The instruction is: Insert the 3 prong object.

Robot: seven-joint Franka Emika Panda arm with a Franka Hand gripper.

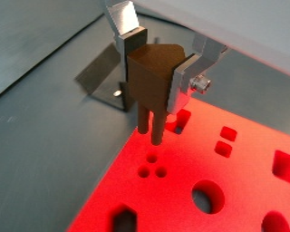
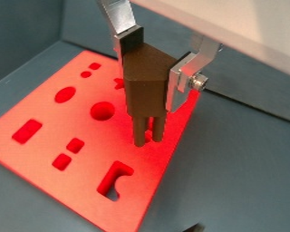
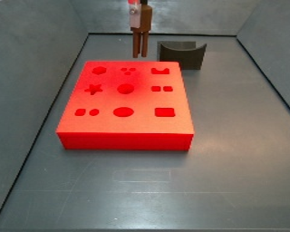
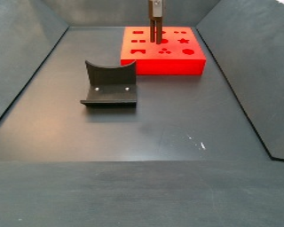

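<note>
Above the red block's (image 3: 123, 95) far edge, at the top of a side view, the gripper (image 1: 156, 62) pinches the 3 prong object (image 1: 151, 86), prongs hanging downward over the block.

Dark grey curved block (image 4: 109, 84) on the grey floor (image 4: 169, 133), apart from the red slab (image 3: 126, 95)

The 3 prong object (image 1: 152, 86) is dark reddish-brown and slim. It hangs upright, clamped between the fingers of the gripper (image 1: 158, 56), with its thin prongs pointing down, above the red slab (image 1: 220, 181).
</note>
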